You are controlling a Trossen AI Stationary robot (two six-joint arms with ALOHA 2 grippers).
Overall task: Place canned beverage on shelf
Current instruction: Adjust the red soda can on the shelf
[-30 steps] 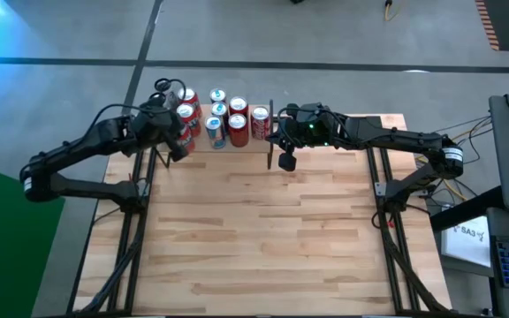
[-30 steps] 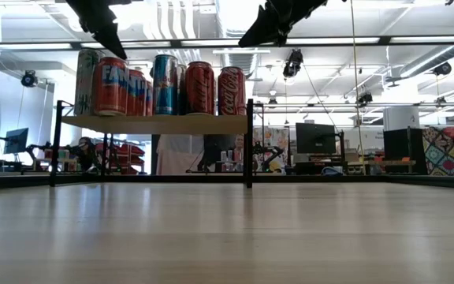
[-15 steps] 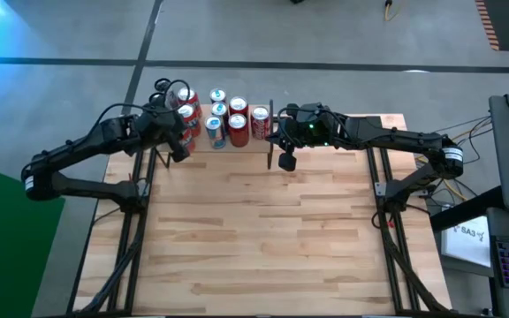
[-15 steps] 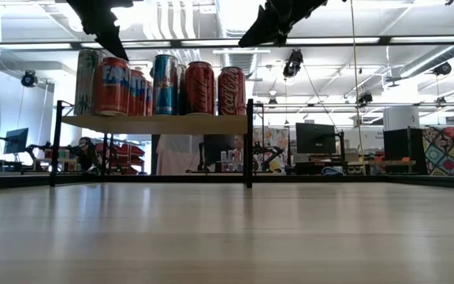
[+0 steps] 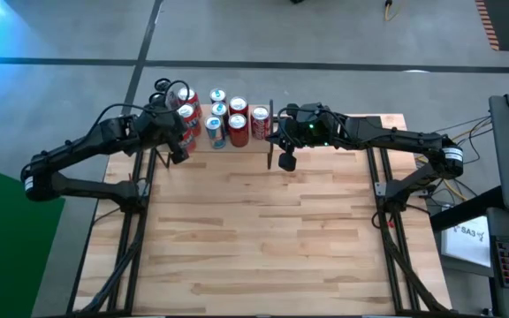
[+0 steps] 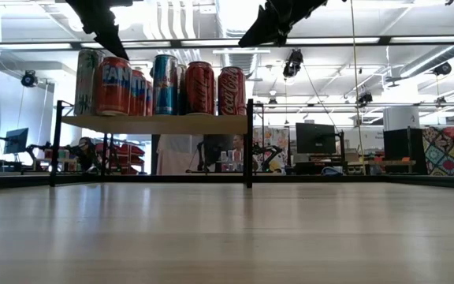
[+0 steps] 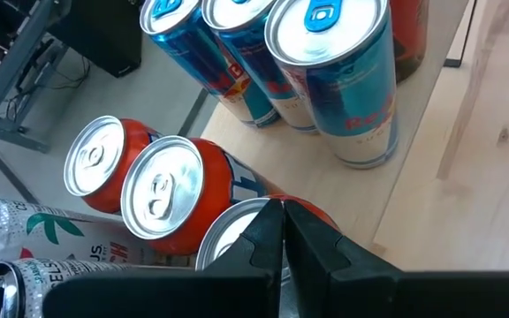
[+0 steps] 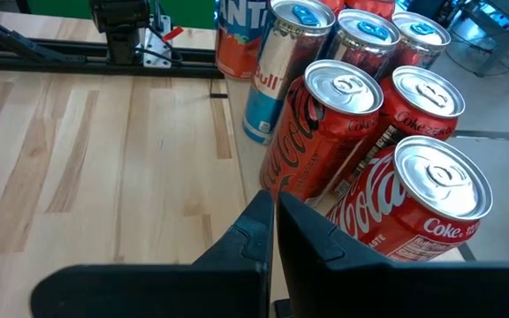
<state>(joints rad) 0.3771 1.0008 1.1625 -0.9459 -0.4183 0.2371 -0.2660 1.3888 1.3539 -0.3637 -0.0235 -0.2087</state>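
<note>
Overhead, both closed, empty pincers, left (image 5: 180, 152) and right (image 5: 286, 162), flanking the can-crowded shelf (image 6: 156, 124).

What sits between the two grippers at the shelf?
In the high view, a cluster of upright cans on the shelf separates the left gripper from the right gripper.

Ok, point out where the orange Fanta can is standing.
The orange Fanta can stands upright on the shelf near its left end in the low view, beside the other cans, under the left end effector.
</note>
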